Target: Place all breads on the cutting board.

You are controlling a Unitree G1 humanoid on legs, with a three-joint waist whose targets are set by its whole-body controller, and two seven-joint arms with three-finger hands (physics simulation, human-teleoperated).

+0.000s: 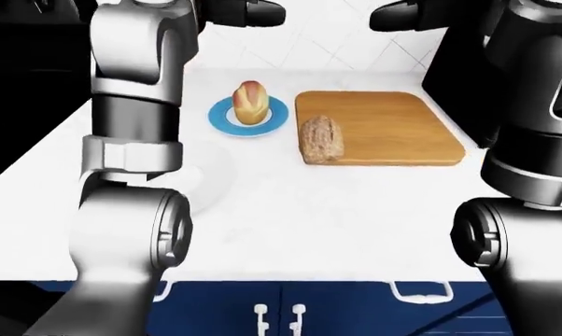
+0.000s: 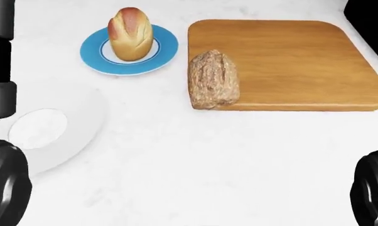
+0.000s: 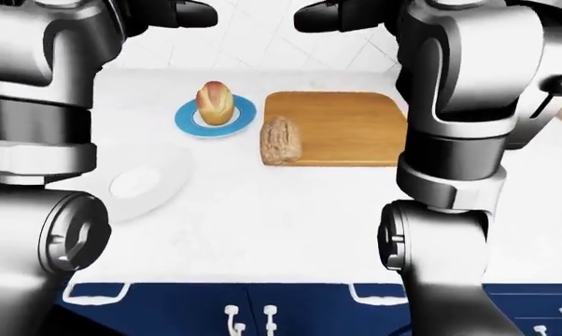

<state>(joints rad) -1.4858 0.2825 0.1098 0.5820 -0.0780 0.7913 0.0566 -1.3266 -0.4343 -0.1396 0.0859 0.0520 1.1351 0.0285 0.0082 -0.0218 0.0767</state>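
On the bench [image 2: 195,165]: cutting board [image 2: 295,61] at right, dark loaf [image 2: 213,79] on its left edge, overhanging slightly. Left of the board, roll [image 2: 130,34] upright on plate [image 2: 91,52]. Nearer left, an empty dish [image 2: 44,129].

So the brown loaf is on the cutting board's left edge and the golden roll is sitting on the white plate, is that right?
Not quite. The golden roll stands on the blue plate, as the head view shows; the white plate holds nothing. The rest holds: the brown loaf lies on the cutting board's left edge.
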